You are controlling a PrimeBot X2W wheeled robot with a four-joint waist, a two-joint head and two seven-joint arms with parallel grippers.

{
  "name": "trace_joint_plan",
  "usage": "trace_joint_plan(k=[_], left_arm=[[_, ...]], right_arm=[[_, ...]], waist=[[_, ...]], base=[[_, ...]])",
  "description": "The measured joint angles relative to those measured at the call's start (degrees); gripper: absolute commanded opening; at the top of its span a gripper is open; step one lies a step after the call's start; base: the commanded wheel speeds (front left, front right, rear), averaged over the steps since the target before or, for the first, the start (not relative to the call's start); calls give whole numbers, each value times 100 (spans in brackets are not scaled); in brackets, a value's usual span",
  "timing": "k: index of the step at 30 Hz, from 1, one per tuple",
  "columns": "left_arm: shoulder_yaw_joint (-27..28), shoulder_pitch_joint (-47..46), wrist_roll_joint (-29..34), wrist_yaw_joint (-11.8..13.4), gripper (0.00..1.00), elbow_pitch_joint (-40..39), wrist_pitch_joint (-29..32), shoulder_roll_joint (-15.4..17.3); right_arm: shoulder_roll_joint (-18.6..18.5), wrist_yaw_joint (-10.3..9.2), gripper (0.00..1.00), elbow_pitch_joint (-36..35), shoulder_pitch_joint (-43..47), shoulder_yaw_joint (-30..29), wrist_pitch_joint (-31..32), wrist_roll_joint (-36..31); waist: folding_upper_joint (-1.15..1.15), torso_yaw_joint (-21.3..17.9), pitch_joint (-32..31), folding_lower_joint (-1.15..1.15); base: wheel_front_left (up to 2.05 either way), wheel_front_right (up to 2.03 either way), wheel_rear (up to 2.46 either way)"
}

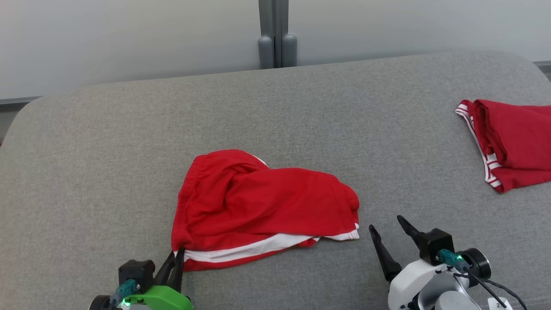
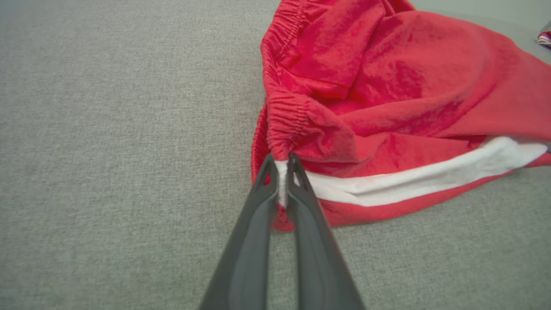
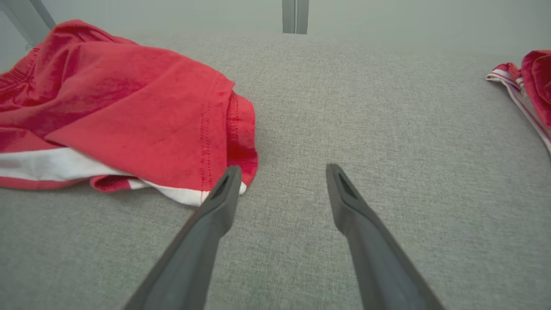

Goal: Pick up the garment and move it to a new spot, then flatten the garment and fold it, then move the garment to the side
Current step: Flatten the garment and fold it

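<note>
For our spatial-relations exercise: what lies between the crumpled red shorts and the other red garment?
Bare grey cushion separates shorts from other garment; the head view shows it.

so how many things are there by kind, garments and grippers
red garments: 2, the crumpled garment in the middle and a second garment at the right edge
grippers: 2, the left gripper shut on the crumpled garment's corner, the right gripper open beside it
total: 4
</note>
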Motion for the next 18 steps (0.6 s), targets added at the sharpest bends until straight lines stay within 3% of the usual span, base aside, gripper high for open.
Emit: trace_joint_plan(k=[8, 18], left_arm=[[-27, -57, -55, -7, 0, -91, -78, 2], [-124, -86, -74, 35, 0, -227, -112, -13]], right_arm=[[-414, 0, 100, 475, -185, 968, -16, -236], [-401, 0, 100, 1226, -832, 1428, -250, -183]], waist=[[0, 98, 91, 0], [0, 293, 222, 0]], base=[[0, 0, 0], [0, 0, 0]])
